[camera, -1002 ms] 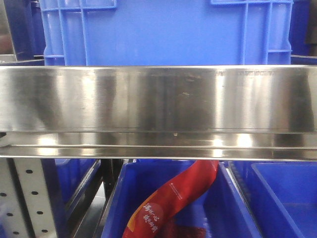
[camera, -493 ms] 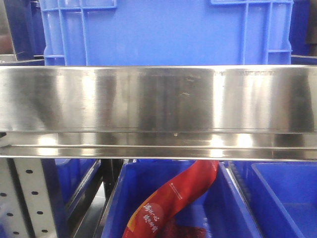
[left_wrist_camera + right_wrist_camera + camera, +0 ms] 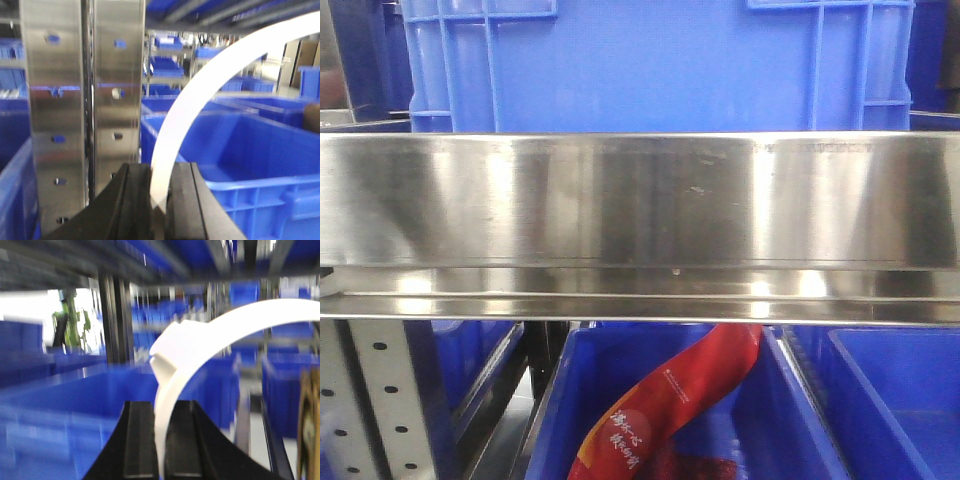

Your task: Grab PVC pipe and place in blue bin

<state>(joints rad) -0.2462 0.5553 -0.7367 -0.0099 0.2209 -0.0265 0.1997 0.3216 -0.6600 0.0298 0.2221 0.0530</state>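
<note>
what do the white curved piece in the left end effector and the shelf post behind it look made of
White curved piece: likely plastic, an opaque, smooth, matte strip bent in an even arc, pinched in the left end effector. Shelf post: metal, probably brushed steel, with a streaky sheen, blue reflections and punched holes.

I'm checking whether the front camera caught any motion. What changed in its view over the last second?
Nothing visibly changed. The steel shelf rail, the blue bin above it and the red packet in the lower bin sit as they did; only the reflections on the rail flicker slightly.
</note>
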